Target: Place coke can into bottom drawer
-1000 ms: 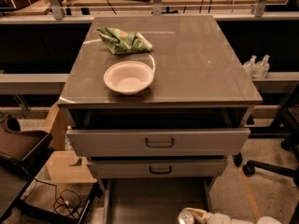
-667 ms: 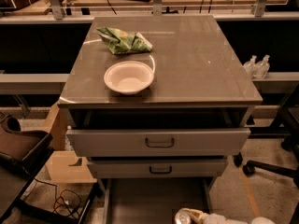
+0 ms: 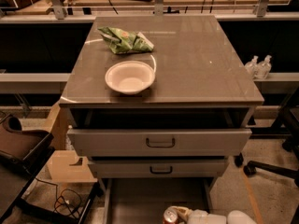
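The bottom drawer (image 3: 140, 200) is pulled out at the base of the grey cabinet, its flat bare floor showing between thin side rails. My gripper (image 3: 180, 215) reaches in from the bottom edge, low over the drawer's front right part. It holds the coke can (image 3: 170, 216), a small red can with a silver rim, of which only the top shows above the frame's bottom edge. The can is above or just inside the drawer.
The cabinet top (image 3: 201, 55) carries a white bowl (image 3: 130, 77) and a green snack bag (image 3: 125, 39). Two upper drawer fronts with black handles (image 3: 160, 143) stick out slightly. A cardboard box (image 3: 65, 164) and chair stand left; another chair's base (image 3: 268, 167) right.
The can and gripper have shifted slightly left and lower toward the drawer. Nothing on the cabinet has moved.
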`<state>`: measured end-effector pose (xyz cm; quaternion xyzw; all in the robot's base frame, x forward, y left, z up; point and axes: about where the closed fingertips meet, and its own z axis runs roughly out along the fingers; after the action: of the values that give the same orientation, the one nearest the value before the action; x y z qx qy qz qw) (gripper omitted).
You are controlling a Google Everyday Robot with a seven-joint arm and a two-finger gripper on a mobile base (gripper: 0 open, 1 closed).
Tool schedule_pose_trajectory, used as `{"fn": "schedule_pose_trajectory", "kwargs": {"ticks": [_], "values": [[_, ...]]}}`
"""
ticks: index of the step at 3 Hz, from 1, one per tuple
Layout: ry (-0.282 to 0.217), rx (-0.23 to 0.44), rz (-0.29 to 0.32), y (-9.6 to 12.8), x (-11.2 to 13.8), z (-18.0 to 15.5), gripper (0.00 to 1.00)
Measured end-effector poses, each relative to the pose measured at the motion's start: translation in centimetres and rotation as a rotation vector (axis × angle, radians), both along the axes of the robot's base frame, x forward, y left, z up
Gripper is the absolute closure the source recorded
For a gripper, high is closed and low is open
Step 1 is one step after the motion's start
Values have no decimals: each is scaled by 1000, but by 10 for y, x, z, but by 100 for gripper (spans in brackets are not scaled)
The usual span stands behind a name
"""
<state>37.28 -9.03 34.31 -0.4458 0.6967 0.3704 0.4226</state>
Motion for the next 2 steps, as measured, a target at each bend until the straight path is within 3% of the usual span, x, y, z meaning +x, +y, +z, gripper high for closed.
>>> {"fn": "schedule_pose_trajectory", "kwargs": {"ticks": [2], "values": [[33, 43, 37, 37, 27, -69, 100]]}}
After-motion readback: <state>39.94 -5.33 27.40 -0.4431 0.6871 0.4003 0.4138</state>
